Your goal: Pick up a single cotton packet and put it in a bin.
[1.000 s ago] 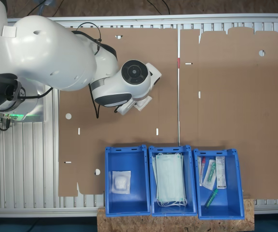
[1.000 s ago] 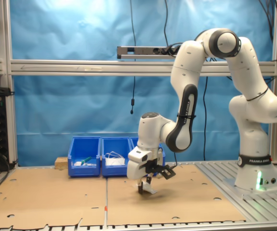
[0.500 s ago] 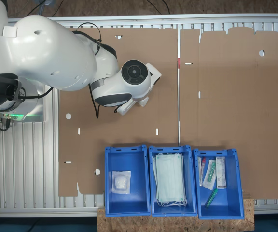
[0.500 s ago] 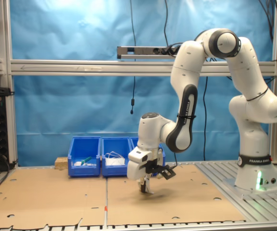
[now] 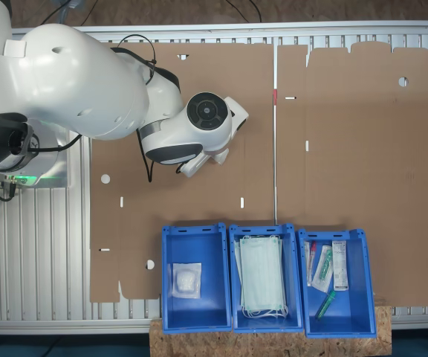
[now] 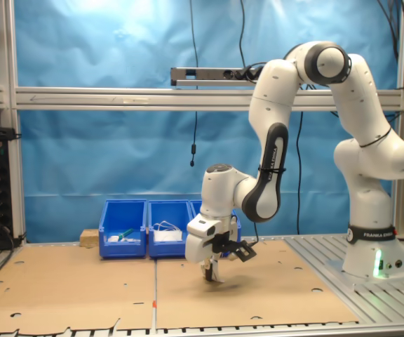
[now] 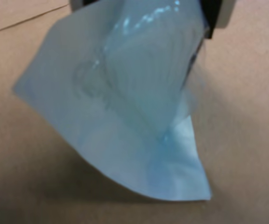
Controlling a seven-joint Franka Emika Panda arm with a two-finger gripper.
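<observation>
- White and shiny, the cotton packet (image 7: 125, 112) is pinched in the gripper (image 6: 211, 272); in the wrist view it hangs bent and crinkled from the dark fingers (image 7: 214, 16).
- In the second exterior view the gripper points down, and the cotton packet (image 6: 214, 275) is just over the brown cardboard (image 6: 258, 295).
- The white arm (image 6: 272, 126) bends down from its base (image 6: 370, 260) on the metal table (image 6: 391, 295).
- In the first exterior view the round wrist (image 5: 203, 123) covers the gripper from above.
- Three blue bins stand side by side at the cardboard's edge, well apart from the gripper.
- The bin (image 5: 195, 242) has one small white packet (image 5: 186, 280) in it.
- The middle bin (image 5: 266, 234) holds pale green masks (image 5: 262, 275).
- The last bin (image 5: 336, 236) holds wrapped syringes and a green tube.
</observation>
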